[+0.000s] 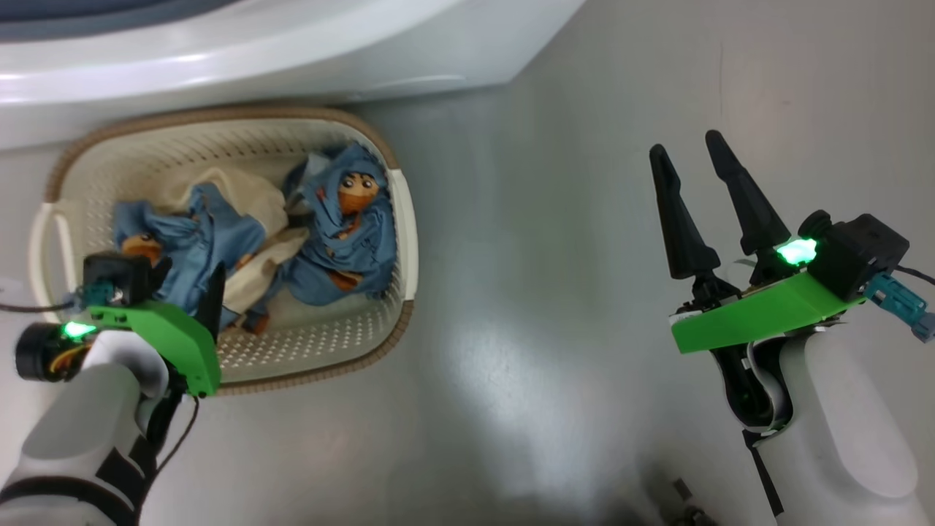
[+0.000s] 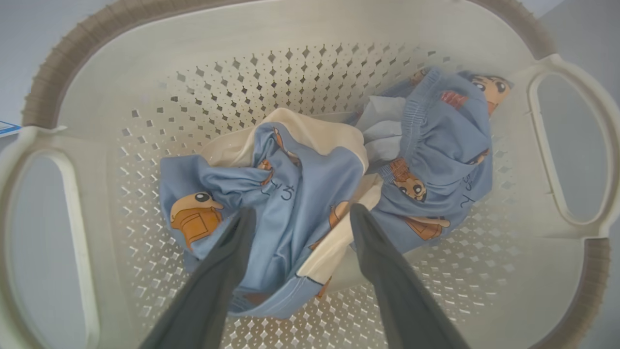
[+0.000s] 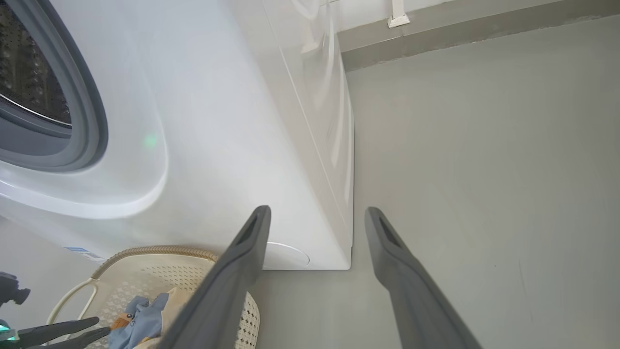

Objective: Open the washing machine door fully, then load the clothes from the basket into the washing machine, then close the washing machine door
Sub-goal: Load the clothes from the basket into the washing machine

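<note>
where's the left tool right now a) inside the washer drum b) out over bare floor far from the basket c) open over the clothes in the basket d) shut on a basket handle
C: the left wrist view shows the left tool with jaws spread wide, poised over the blue clothes inside the basket, with nothing gripped.

Left wrist view: finger bases of the left tool [image 2: 301, 211] run off the bottom edge. Can't tell whether the fingertips [image 2: 242, 225] touch the clothes [image 2: 290, 194] or hang just above. Rim of the basket [image 2: 310, 43] clipped left, right and bottom.

Head view: green mount [image 1: 164, 329] hides most of that tool; arm [image 1: 80, 424] covers one basket corner. Top edge cuts the washing machine [image 1: 292, 44].

Right wrist view: drum opening [image 3: 29, 72] cut at left edge; blue label [image 3: 80, 252] too small to read.
</note>
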Controlling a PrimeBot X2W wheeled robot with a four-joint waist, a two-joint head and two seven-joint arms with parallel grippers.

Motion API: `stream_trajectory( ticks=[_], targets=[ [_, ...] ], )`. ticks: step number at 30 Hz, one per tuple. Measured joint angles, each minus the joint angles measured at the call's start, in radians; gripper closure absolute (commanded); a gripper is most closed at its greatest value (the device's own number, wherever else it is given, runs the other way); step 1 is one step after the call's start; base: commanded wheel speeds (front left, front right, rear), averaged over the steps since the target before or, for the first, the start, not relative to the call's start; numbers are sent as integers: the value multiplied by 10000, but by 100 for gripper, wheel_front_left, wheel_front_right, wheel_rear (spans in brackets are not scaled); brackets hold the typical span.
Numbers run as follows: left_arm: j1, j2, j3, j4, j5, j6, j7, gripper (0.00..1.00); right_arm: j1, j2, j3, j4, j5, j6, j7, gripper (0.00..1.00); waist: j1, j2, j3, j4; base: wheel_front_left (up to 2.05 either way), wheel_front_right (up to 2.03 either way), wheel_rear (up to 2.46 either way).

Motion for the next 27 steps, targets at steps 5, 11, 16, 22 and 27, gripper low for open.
stream_trajectory(
  ticks=[5,11,16,22,27],
  targets=[
    [-466,232,-853,336,-523,0,2,0,-94,2,98,-40,0,0,0,0,0,1,515,-207,0,0,0],
    [-1062,458,-1549,583,-1149,0,2,0,-109,2,171,-127,0,0,0,0,0,1,969,-425,0,0,0],
    [-1478,568,-2142,792,-1592,0,104,0,-112,35,247,-190,-4,0,-2,0,0,0,1253,-571,0,0,0],
    [-1637,736,-2637,869,-2100,0,297,0,-174,146,410,-211,-15,0,-2,0,0,0,1347,-760,0,0,0],
    [-1639,826,-3081,790,-2631,0,545,100,-259,176,443,-253,-15,0,-61,0,0,0,1323,-862,0,0,0]
  ],
)
